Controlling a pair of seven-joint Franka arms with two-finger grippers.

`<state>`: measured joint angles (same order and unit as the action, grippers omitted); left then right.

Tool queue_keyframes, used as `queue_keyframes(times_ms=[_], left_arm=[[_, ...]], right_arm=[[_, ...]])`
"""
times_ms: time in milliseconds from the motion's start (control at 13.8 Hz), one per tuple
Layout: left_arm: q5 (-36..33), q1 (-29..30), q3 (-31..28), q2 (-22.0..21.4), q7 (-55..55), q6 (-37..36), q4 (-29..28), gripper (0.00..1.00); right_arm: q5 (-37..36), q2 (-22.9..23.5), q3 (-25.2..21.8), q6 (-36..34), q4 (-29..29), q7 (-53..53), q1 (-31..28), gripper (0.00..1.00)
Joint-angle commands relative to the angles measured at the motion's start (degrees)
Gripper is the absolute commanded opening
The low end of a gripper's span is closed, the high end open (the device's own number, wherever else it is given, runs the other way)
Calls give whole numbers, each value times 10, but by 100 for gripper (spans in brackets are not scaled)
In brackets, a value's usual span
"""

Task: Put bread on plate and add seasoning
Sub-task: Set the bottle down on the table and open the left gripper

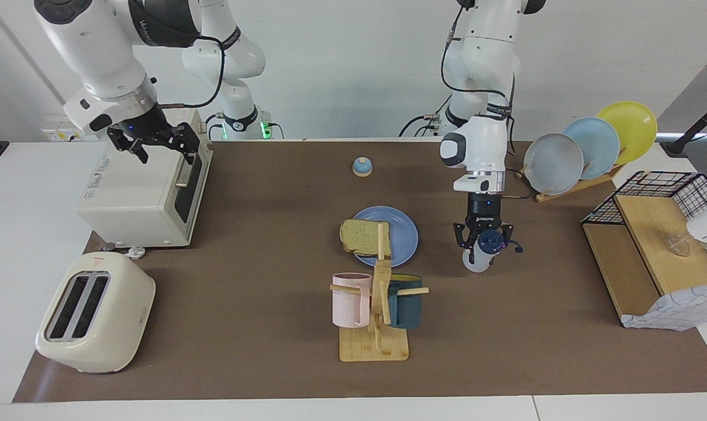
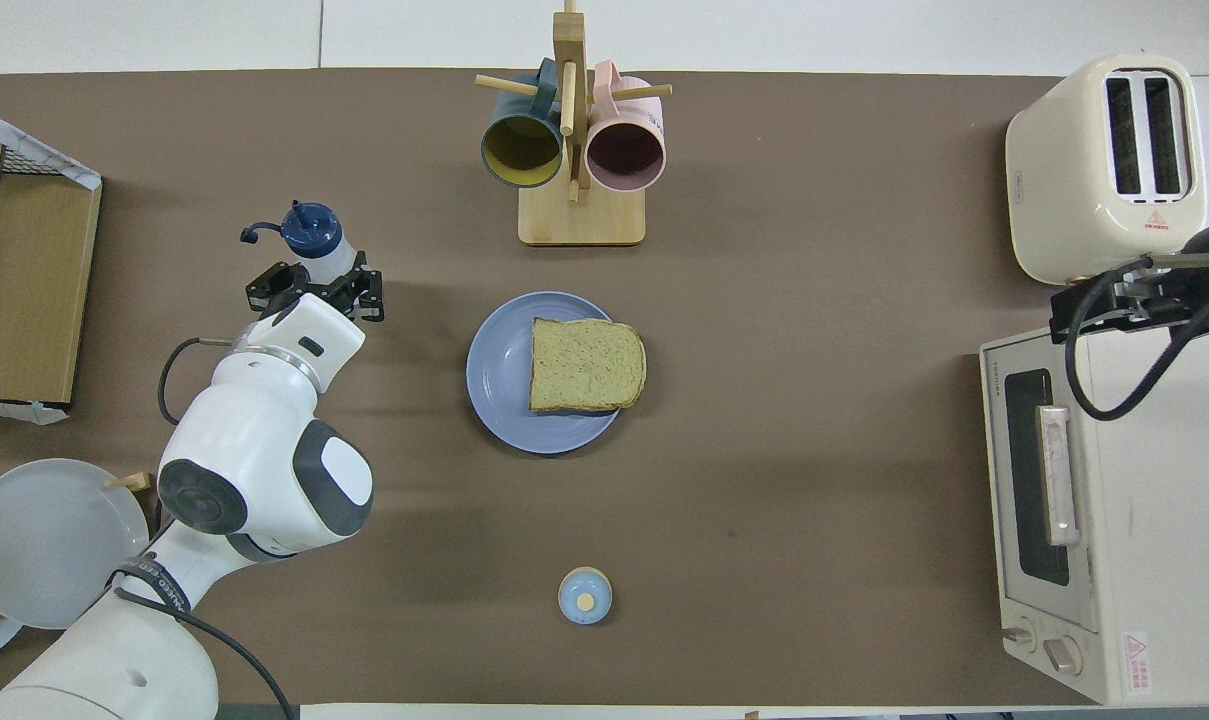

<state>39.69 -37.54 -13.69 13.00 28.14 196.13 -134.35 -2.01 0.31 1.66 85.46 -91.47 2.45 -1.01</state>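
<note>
The left hand (image 1: pixel 485 244) is gripping the translucent white squeeze bottle with navy cap (image 1: pixel 480 252), beside the round blue plate (image 1: pixel 403 231) carrying the square toast slice (image 1: pixel 360 235) (mid-tabletop). The right hand (image 1: pixel 154 140), fingers spread wide, is waiting over the cream toaster oven (image 1: pixel 137 196).

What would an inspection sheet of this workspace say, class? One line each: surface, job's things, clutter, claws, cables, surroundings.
Surface: brown mat on a white table.
Job's things: bread lies on the blue plate, overhanging its rim; seasoning bottle upright beside the plate, toward the left arm's end.
Clutter: mug stand with two mugs, bell, toaster, toaster oven, plate rack, wire basket.
Claws: left claw shut on the seasoning bottle; right claw open, waiting over the toaster oven.
Cables: black cable loops beside the left wrist.
Surroundings: white wall; black metal bar and grey area at the right.
</note>
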Motion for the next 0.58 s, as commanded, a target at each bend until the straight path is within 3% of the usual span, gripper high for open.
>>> queue_keyframes(times_ms=[0,217,507], left_arm=[[7,10,6,18,2,-18,24,0],[7,9,14,60,3,-16,53,0],[8,9,17,63,3,-16,55,0]], right_arm=[[11,-9,4,6,-9,-15,-7,100],[11,-8,4,8,-8,-14,-8,100],[11,-9,4,9,-8,-12,-7,100]])
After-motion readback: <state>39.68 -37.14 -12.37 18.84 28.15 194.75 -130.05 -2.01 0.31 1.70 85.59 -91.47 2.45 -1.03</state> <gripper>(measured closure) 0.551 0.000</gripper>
